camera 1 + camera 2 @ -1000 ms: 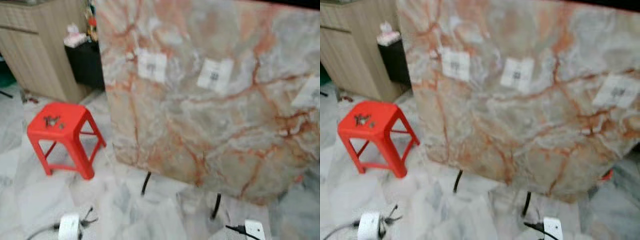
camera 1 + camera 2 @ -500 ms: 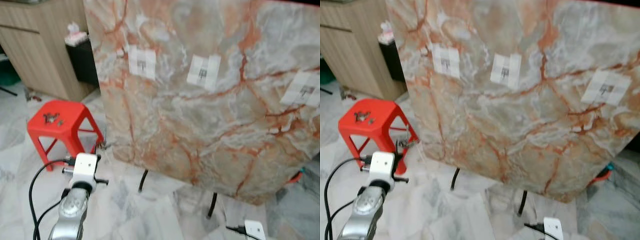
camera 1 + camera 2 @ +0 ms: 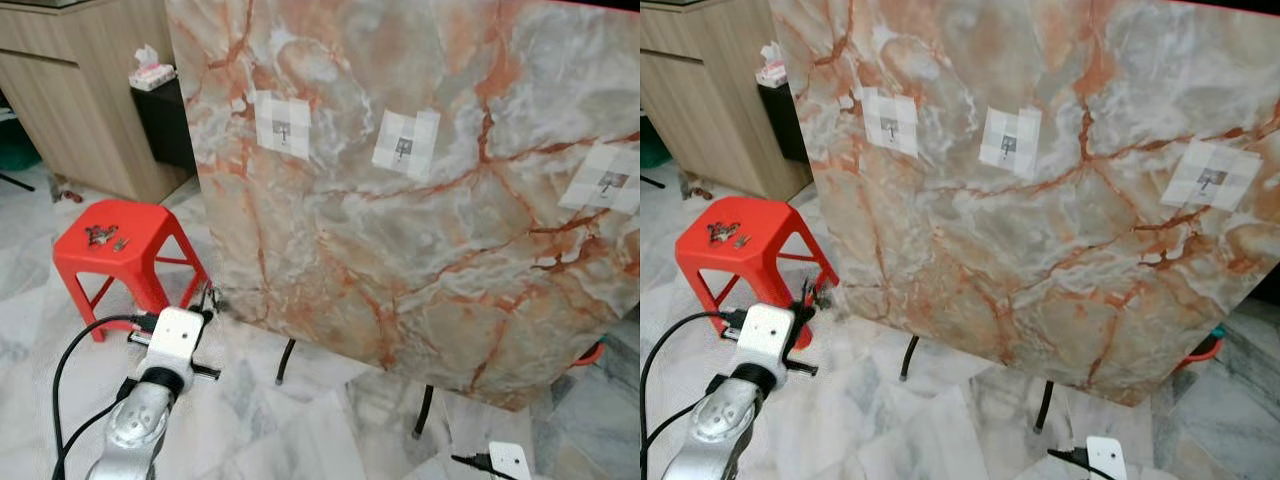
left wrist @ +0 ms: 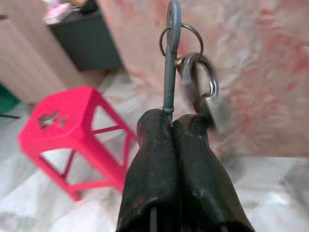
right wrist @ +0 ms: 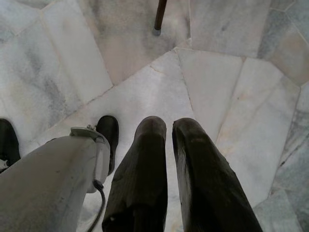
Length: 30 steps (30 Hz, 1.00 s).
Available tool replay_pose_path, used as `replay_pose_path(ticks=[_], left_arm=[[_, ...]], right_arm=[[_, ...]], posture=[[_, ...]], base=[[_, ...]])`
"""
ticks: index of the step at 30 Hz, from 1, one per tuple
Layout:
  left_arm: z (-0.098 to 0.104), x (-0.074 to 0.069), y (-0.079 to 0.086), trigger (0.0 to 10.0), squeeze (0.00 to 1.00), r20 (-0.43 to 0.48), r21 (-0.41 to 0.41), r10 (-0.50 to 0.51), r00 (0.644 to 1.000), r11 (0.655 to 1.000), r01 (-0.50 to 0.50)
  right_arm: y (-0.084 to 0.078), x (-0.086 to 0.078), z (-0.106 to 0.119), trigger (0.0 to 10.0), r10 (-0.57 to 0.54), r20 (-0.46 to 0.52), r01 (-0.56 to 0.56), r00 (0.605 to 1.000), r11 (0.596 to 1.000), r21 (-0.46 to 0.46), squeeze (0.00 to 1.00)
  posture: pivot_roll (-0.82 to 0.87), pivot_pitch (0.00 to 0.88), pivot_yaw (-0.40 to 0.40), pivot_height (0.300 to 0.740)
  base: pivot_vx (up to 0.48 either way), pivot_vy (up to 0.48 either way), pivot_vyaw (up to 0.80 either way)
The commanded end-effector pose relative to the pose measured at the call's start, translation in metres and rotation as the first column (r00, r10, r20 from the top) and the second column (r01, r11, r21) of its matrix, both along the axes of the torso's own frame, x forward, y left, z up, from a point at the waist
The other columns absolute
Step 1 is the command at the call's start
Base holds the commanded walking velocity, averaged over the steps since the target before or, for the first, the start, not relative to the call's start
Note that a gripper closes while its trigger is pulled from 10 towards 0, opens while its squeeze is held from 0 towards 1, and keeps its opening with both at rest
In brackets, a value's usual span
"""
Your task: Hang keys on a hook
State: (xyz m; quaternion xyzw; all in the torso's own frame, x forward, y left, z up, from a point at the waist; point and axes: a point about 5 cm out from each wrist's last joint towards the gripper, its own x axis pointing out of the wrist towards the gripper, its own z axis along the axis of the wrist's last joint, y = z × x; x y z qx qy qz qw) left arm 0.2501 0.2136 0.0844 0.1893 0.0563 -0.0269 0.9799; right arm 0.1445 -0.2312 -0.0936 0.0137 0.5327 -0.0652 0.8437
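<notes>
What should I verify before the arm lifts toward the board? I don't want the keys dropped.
1. Grip: left gripper shut on the keys, ok.
2. Key ring hangs free of the fingers, ok.
3. Hooks visible on the marble board, ok; whether they are bare, cannot tell.
4. Gripper at hook height: not ok, it sits low beside the red stool.
5. Right gripper idle over the floor, ok.

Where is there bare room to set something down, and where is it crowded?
Bare marble floor lies between the red stool and the board's black legs. The stool top is partly taken by small metal bits; the left gripper, holding the keys, hangs beside it.
</notes>
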Motion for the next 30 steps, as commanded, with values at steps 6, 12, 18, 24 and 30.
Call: replay_pose_path(ticks=[6,12,18,24,30], left_arm=[[0.019,0.017,-0.006,10.0,0.0,0.064,-0.009,0.028,0.998,1.0,-0.028],[0.023,0.02,0.0,10.0,0.0,0.076,-0.014,0.051,0.996,0.999,-0.05],[0.019,0.021,0.003,10.0,0.0,0.055,-0.037,0.089,0.994,0.996,-0.087],[0.019,0.024,-0.001,10.0,0.0,0.057,-0.03,0.075,0.996,0.997,-0.073],[0.029,0.029,-0.003,10.0,0.0,0.134,-0.083,0.09,0.987,0.993,-0.079]], right_arm=[[-0.002,0.003,0.002,10.0,0.029,0.013,-0.029,1.0,1.0,-0.005,0.0],[-0.006,0.005,0.004,10.0,0.029,0.02,-0.029,0.999,0.999,-0.018,0.0],[-0.005,0.005,0.003,10.0,0.017,0.022,-0.017,1.0,1.0,-0.003,0.0],[-0.006,0.005,0.004,10.0,0.032,0.021,-0.032,0.999,0.999,-0.007,0.0],[-0.006,0.006,0.004,10.0,0.038,0.022,-0.037,0.999,0.999,-0.009,0.0]], posture=[[0.04,0.0,-0.076,0.74],[0.04,0.0,-0.085,0.74],[0.04,0.0,-0.092,0.74],[0.04,0.0,-0.099,0.74],[0.04,0.0,-0.107,0.74]], base=[[0.0,-0.285,0.0],[0.0,-0.287,0.53],[0.0,-0.281,0.07],[0.0,-0.046,0.0],[0.0,0.0,0.0]])
